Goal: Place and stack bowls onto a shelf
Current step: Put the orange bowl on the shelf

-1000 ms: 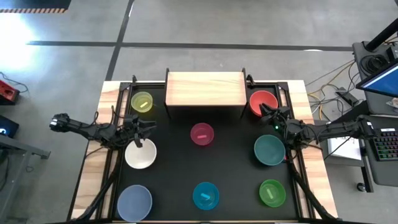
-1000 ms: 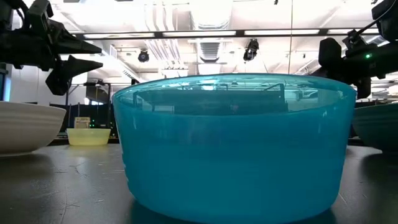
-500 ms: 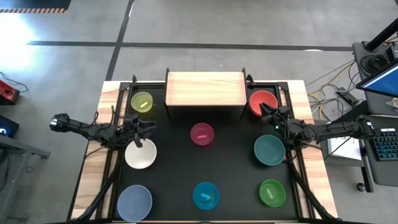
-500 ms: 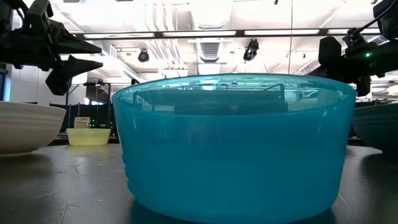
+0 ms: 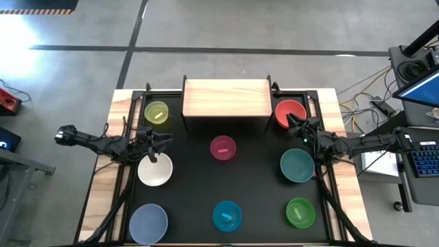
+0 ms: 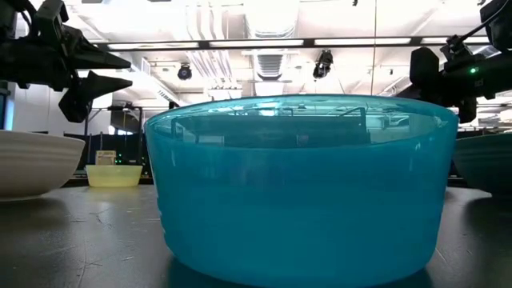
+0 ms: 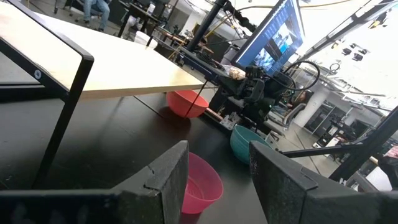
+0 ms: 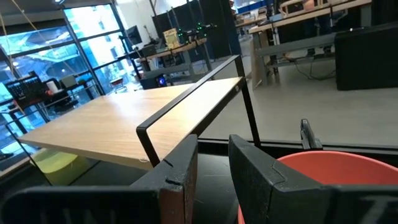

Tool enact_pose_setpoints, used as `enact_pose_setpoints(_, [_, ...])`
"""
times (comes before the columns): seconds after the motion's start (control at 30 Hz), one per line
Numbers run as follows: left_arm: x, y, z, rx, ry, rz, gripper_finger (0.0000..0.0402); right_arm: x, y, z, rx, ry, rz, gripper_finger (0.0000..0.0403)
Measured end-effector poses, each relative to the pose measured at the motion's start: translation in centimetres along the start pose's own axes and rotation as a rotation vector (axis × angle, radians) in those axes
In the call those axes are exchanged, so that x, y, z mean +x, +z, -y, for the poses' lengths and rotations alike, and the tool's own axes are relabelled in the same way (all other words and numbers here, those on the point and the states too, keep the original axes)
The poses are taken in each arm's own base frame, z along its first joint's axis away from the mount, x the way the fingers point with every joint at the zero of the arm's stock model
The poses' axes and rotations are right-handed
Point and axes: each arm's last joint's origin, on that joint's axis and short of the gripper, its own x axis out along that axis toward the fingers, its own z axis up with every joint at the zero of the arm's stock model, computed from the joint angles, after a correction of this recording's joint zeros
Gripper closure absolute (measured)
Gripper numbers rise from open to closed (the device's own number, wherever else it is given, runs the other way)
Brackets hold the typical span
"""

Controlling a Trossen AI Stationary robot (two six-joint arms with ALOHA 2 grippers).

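— Black surface, with bowls all over it. What sits closest?

— Three bowls in the front row: the lavender bowl, the blue bowl and the green bowl. In the low view the blue bowl fills almost everything.

— And a bit farther back?

— The white bowl on the left, the magenta bowl in the middle and the teal bowl on the right.

— Where are the arms?

— The left tool hangs in the air just behind the white bowl. Its fingers are apart and hold nothing. The right tool is between the teal bowl and the red bowl, right at the red bowl's rim. Its fingers have a small gap between them and hold nothing too.

— What is at the very back?

— The shelf, with a pale wood top on black legs. No bowl is on it. The yellow-green bowl sits just left of it and the red bowl sits just right of it, both down on the surface.
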Motion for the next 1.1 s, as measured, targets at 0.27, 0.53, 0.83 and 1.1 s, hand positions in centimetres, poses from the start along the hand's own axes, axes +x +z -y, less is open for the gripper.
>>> enact_pose_setpoints(0.27, [0.0, 0.0, 0.0, -0.001, 0.003, 0.004, 0.0249, 0.0, 0.0, 0.0, -0.003, -0.007, 0.000, 0.0321])
enact_pose_setpoints(0.53, [0.0, 0.2, -0.1, -0.010, 0.037, 0.032, 0.0249, 0.0, -0.1, 0.0, 0.011, -0.008, -0.003, 0.0321])
enact_pose_setpoints(0.83, [0.0, 0.4, -0.4, 0.034, 0.145, 0.098, 0.0249, 0.0, -0.1, -0.3, 0.039, 0.087, -0.033, 0.0321])
enact_pose_setpoints(1.1, [-0.1, 1.1, 0.1, 0.085, 0.105, 0.143, 0.0249, 0.0, 0.3, -0.4, 0.155, 0.092, -0.010, 0.0321])
